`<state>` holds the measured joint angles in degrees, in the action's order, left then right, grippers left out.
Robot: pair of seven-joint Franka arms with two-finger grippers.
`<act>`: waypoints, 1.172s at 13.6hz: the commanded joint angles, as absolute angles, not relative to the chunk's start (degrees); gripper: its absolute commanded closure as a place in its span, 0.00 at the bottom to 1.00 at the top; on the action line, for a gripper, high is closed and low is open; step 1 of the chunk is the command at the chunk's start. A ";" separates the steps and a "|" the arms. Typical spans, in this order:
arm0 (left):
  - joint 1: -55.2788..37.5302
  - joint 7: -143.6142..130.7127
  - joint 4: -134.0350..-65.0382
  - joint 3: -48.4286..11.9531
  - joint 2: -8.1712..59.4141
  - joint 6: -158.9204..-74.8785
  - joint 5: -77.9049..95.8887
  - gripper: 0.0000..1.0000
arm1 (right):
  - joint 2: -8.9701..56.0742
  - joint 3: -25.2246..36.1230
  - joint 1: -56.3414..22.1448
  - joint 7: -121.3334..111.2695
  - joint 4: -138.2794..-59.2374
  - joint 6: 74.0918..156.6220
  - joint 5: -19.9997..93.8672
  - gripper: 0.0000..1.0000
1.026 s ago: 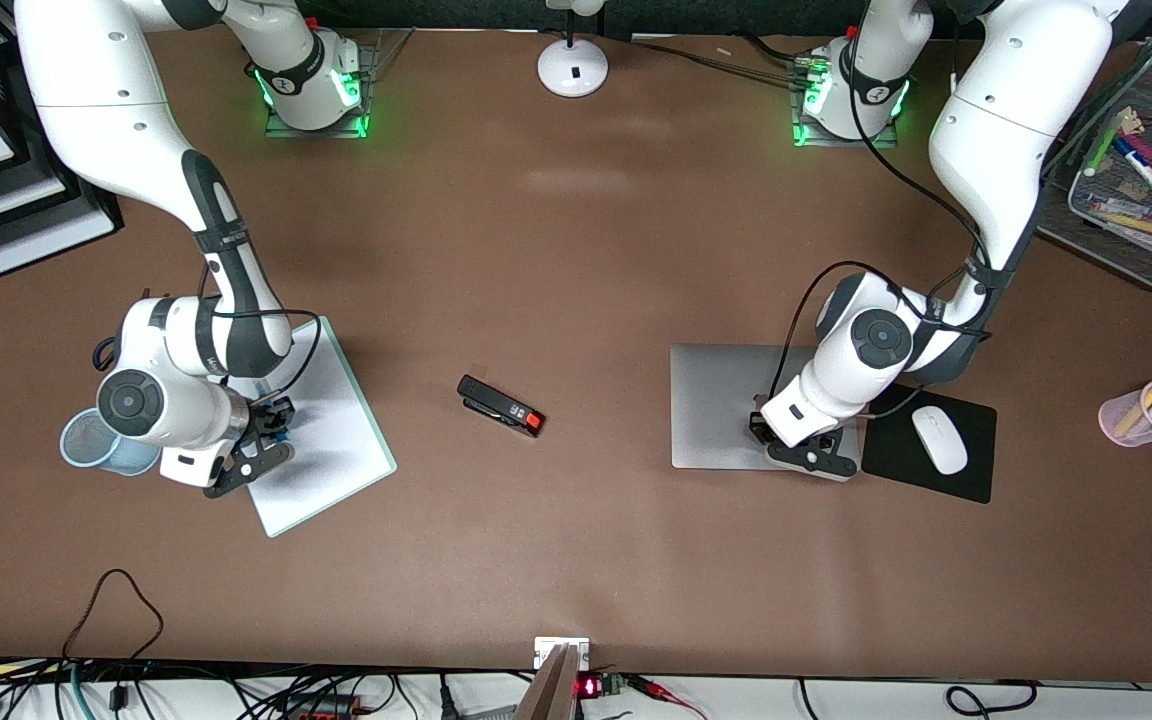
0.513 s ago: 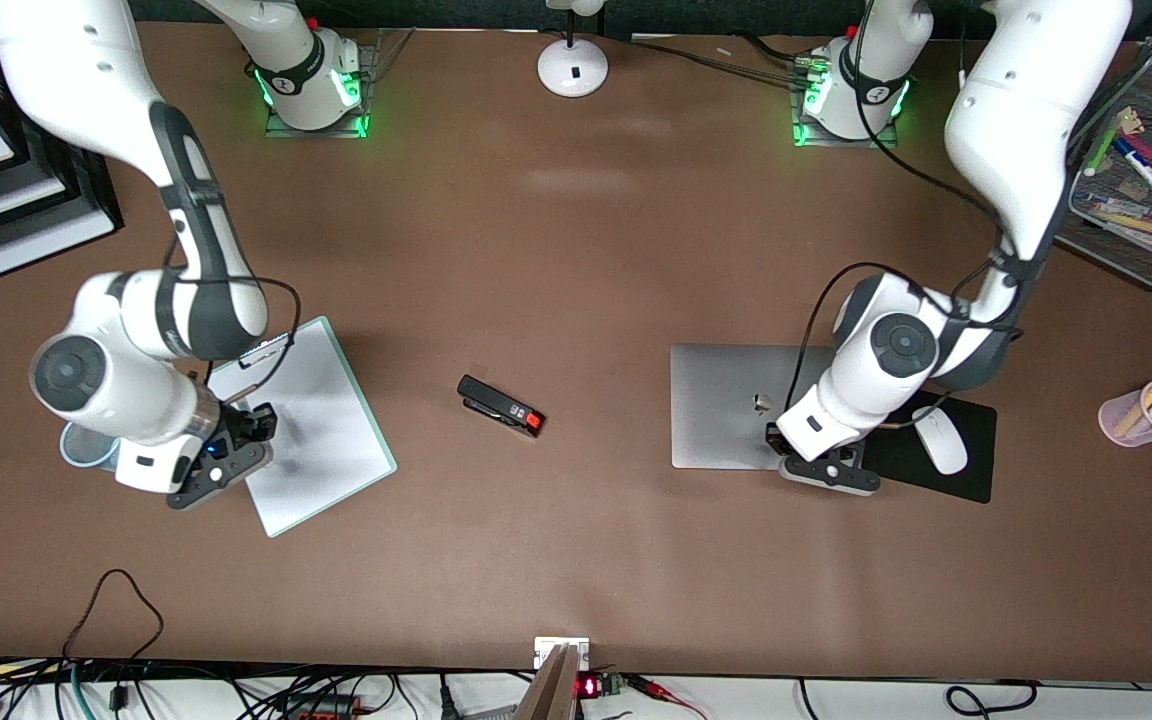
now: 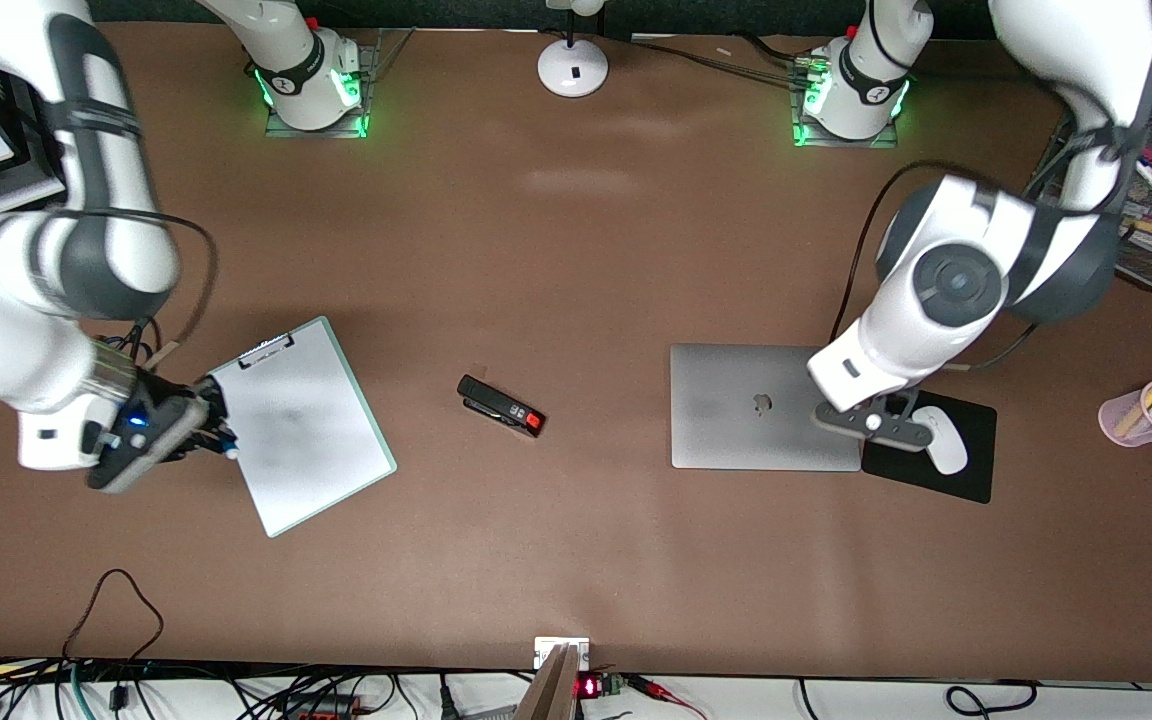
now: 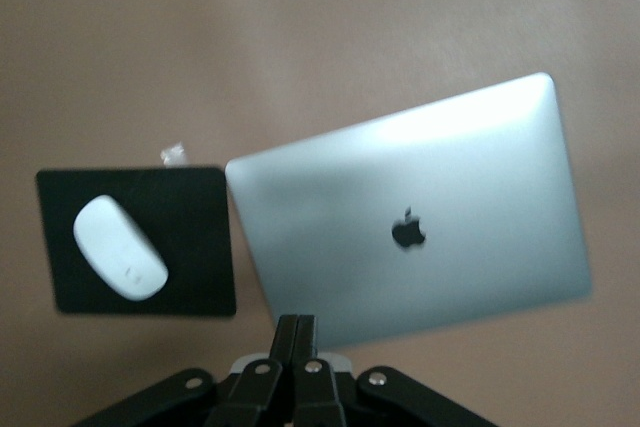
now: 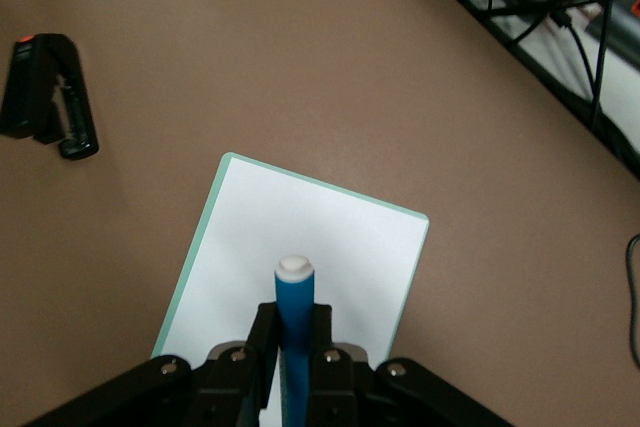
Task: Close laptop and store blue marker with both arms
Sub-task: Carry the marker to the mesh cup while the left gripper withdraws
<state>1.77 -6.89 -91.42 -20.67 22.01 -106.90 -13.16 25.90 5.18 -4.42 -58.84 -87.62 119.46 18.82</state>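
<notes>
Over the last second the left gripper (image 3: 871, 425) had come up off the laptop (image 3: 764, 405) and drifted toward the left arm's end of the bench (image 3: 576, 250). It now hung over the seam between the laptop's edge and the black mouse pad (image 3: 951, 475). In the left wrist view its fingers were pressed together and held nothing. The laptop lay shut and flat in the middle band of the frame with its logo facing up, so that half of the task looked finished. Meanwhile the right gripper (image 3: 204, 432) had risen off the clipboard (image 3: 301, 425) and swung toward the right arm's end. It pinched the blue marker (image 5: 295, 297), whose pale end pointed out past the fingers. The marker was therefore in the air, over the clipboard. The pale-blue cup seen a second earlier was now hidden under the right arm. Judging by the direction of travel, dropping the marker into it seemed to be what remained.
</notes>
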 commanded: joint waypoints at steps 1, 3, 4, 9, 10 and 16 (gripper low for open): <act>3.16 -2.73 -86.77 -20.83 20.04 -97.68 -10.64 0.12 | 24.17 4.66 0.16 -72.55 -88.68 116.38 23.36 1.00; 3.43 -2.64 -84.39 -20.66 19.60 -95.37 -8.36 0.00 | 23.99 4.57 3.15 -79.77 -88.68 113.39 27.31 1.00; 3.95 -2.55 -83.68 -20.57 19.16 -93.62 -8.18 0.00 | 24.17 4.66 4.47 -85.46 -88.68 112.60 30.21 1.00; 5.88 -2.55 -83.41 -21.00 16.18 -90.10 -5.91 0.00 | 26.18 4.66 11.76 -106.06 -86.85 104.27 39.80 1.00; 6.93 -2.55 -83.41 -20.66 15.48 -90.00 -3.63 0.00 | 27.15 4.66 13.52 -108.26 -85.36 101.19 41.55 1.00; 8.35 -1.15 -84.63 -19.87 12.58 -87.01 -0.97 0.00 | 33.47 4.57 20.73 -117.15 -79.03 94.14 46.40 1.00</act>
<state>8.25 -3.24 -83.32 -20.39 15.38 -88.36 -2.34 29.99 5.48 18.53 -114.70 -83.40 96.70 44.52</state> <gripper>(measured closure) 0.000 0.833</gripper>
